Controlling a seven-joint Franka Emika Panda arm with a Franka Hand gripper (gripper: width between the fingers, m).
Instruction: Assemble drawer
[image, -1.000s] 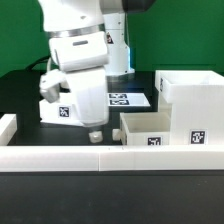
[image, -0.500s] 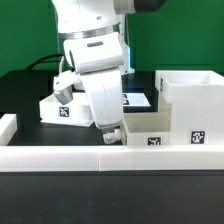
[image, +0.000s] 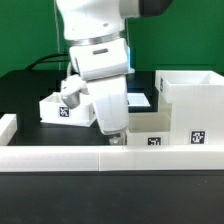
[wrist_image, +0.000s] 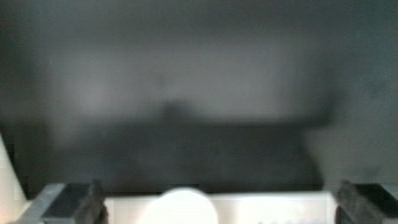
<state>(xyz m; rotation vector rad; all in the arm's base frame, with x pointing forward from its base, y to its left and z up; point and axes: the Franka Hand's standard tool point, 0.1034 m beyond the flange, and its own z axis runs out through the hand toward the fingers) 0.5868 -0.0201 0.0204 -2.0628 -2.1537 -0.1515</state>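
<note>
Now your pincer (image: 114, 137), fingers spread open, hangs at the near tray (image: 141, 130)'s end wall; the tray's length runs toward the exterior view's right.

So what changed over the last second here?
The gripper travelled toward the exterior view's right, from in front of the far tray to the near tray's edge, jaws open, nothing held. Both trays and the tall casing stayed put.
</note>
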